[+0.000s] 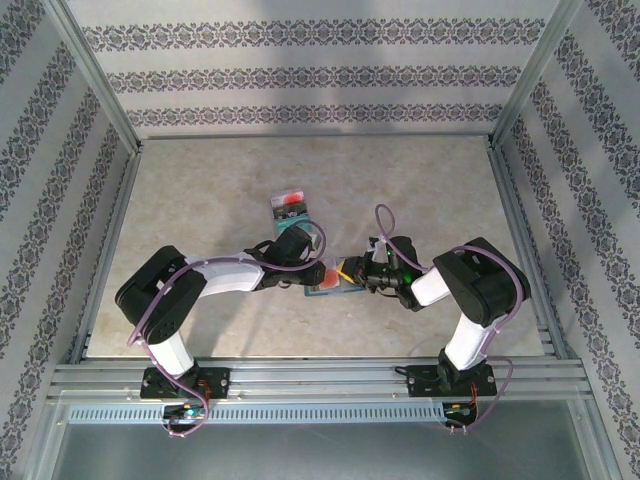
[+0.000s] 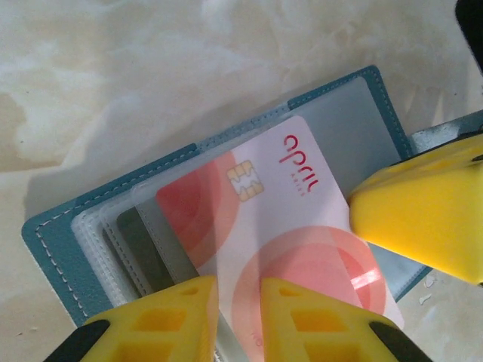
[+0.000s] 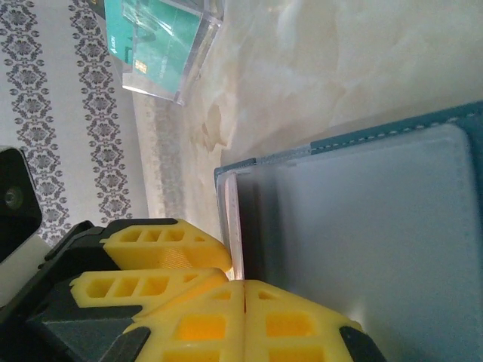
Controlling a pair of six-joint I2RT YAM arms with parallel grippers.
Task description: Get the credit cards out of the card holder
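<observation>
My left gripper (image 2: 239, 292) has its fingers a narrow slit apart, tips planted on the near end of the pink card (image 2: 287, 219). Whether they actually grip it I cannot tell. The card lies face up on the open card holder (image 2: 53, 243). Its long axis runs ahead from those tips and leans slightly left, with the chip end farthest away. The holder's fanned clear sleeves (image 2: 113, 226) sit just left of the fingers. So the left arm is the nearer one, and I judge the coming pull should follow that long axis back toward the fingers. On the card's right side, my right gripper (image 3: 245, 290) has its fingers pressed together at the card's edge, over the holder's clear pocket. A green card (image 3: 162, 45) lies well beyond them on the table (image 3: 339, 68).
</observation>
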